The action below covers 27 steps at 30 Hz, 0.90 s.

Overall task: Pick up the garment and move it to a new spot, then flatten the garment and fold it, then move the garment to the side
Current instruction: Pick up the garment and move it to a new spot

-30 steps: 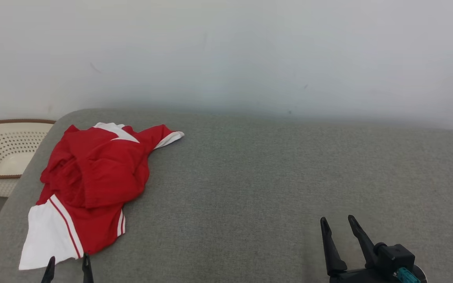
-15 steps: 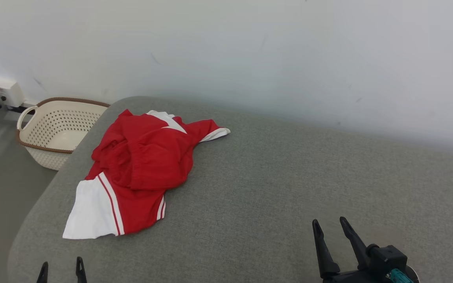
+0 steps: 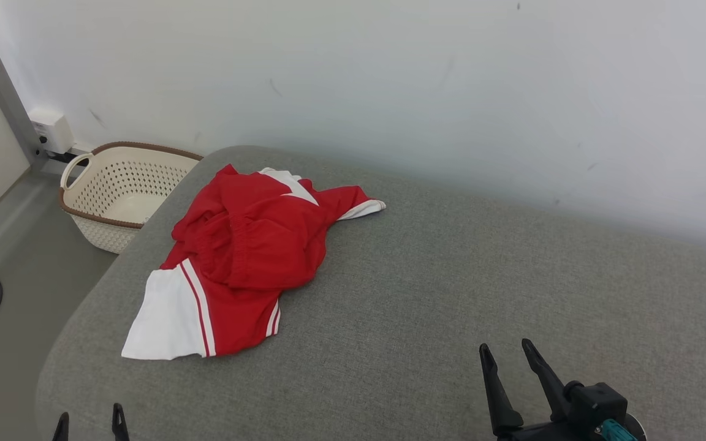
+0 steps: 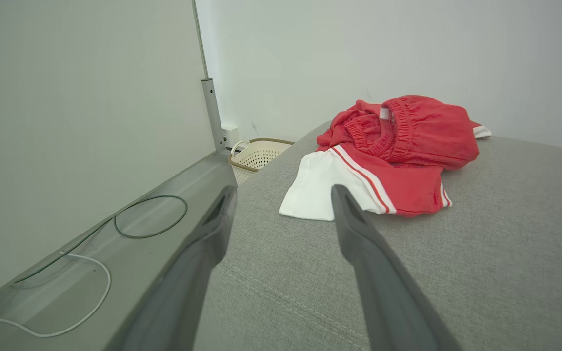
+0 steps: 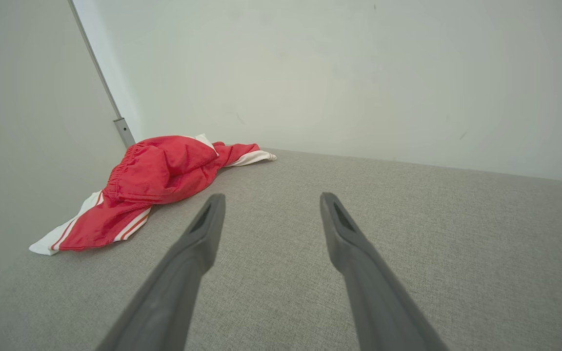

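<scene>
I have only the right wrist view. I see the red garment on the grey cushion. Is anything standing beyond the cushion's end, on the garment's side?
Observer: Yes. A cream basket stands on the floor beside the left end of the cushion, apart from the garment.
Operator: And where is the left gripper?
Observer: The left gripper is open, over the cushion's front edge, short of the garment's white hem and not touching it.

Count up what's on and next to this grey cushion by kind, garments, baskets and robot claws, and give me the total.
Garments: 1, the red and white garment
Baskets: 1, the cream basket
Claws: 2, the left claw and the right claw, both open
Total: 4
</scene>
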Motion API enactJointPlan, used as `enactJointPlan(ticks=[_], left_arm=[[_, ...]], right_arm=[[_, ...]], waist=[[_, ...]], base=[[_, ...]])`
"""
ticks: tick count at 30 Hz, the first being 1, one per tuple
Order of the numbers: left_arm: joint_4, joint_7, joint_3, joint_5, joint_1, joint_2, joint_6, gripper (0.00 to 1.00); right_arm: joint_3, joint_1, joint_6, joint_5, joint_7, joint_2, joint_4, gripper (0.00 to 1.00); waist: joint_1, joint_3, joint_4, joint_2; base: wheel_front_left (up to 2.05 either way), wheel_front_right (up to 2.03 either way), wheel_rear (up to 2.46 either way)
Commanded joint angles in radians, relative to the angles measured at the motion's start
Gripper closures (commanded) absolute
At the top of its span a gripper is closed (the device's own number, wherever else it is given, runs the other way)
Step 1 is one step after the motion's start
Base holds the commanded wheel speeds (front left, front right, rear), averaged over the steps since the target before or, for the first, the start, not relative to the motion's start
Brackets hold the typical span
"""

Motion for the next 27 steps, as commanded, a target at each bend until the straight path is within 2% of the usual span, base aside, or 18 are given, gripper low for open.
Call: enactJointPlan(ticks=[1,6,15,22,27], left_arm=[[-0.003,-0.003,0.003,-0.007,0.011,0.0,0.003,0.0],[-0.012,-0.005,-0.001,-0.022,-0.018,0.001,-0.012,0.0],[-0.021,-0.002,-0.002,-0.047,-0.142,0.056,-0.073,0.0],[0.027,0.008,0.009,-0.097,-0.284,0.099,-0.142,0.0],[0.081,0.018,0.014,-0.109,-0.385,0.134,-0.168,0.0]], right_arm=[[0.001,-0.004,0.001,0.007,-0.003,0.0,0.003,0.0],[0.002,-0.01,0.0,0.012,-0.003,0.001,0.006,0.0],[0.024,-0.033,0.001,0.037,-0.003,-0.009,0.02,0.0],[0.045,-0.065,0.0,0.05,-0.003,-0.024,0.017,0.0],[0.052,-0.088,0.0,0.052,-0.003,-0.027,0.008,0.0]], waist=[[0.0001,0.001,-0.005,0.0],[0.0001,0.006,-0.022,0.0],[0.0001,0.029,-0.084,0.0],[0.0001,0.073,-0.163,0.0],[0.0001,0.111,-0.222,0.0]], base=[[0.0,0.0,0.0],[0.0,0.0,0.0],[0.0,0.0,0.0],[0.0,0.0,0.0],[0.0,0.0,0.0]])
